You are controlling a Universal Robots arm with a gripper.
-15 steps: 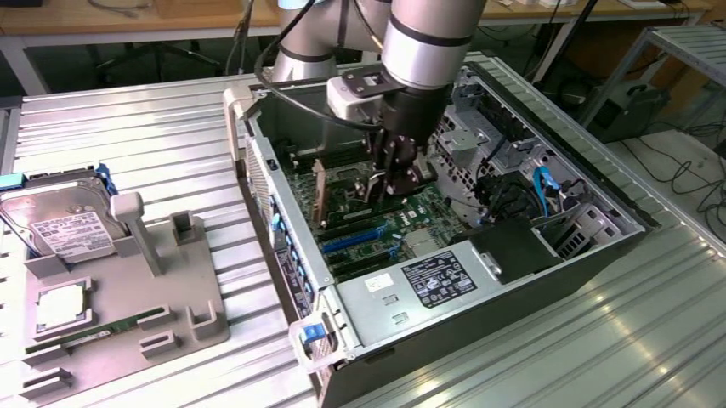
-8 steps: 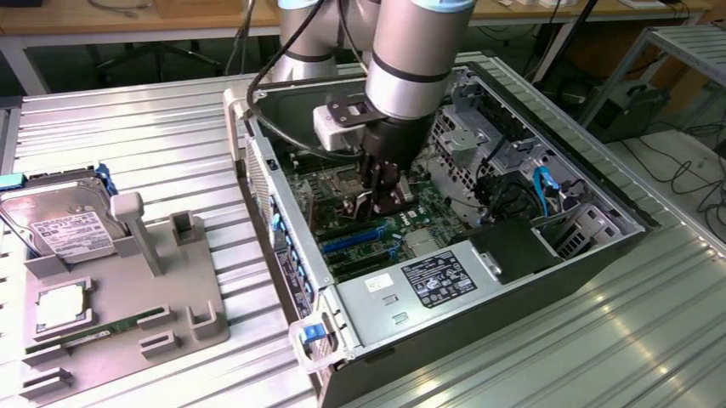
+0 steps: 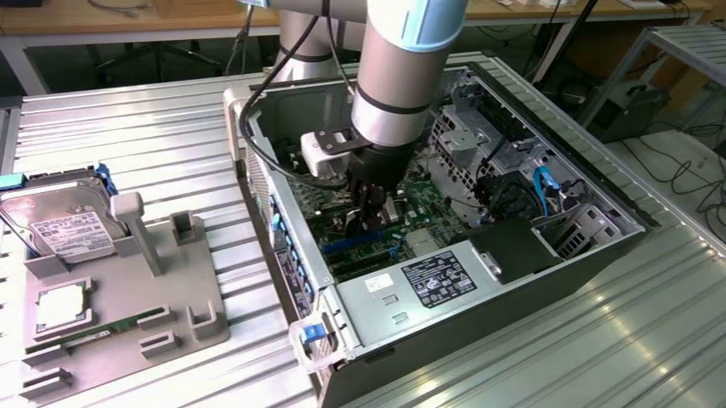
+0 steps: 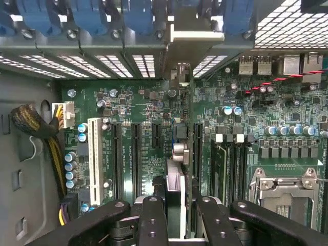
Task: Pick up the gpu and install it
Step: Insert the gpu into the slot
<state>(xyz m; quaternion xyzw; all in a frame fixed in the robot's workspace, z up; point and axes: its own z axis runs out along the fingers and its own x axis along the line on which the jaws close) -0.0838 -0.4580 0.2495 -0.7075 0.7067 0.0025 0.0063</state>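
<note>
The gpu [image 4: 176, 190] shows edge-on in the wrist view as a thin dark card, standing upright over a long slot of the green motherboard [image 4: 136, 102]. Its silver bracket [image 4: 190, 48] reaches the slotted rear wall of the case. My gripper [image 4: 182, 220] is shut on the card, with a black finger [image 4: 154, 220] on each side. In the exterior view, the gripper [image 3: 369, 200] reaches down into the open computer case [image 3: 567, 255], and the gpu [image 3: 382, 223] hangs just above the motherboard [image 3: 431, 208].
A power supply [image 3: 437, 280] sits at the case's near end and drive cages [image 3: 488, 136] at the far side. On the exterior view's left, a grey fixture [image 3: 170, 289] holds a hard drive [image 3: 63, 225], a processor [image 3: 59, 308] and a memory stick [image 3: 85, 336]. Yellow-black cables [image 4: 46, 138] lie beside the board.
</note>
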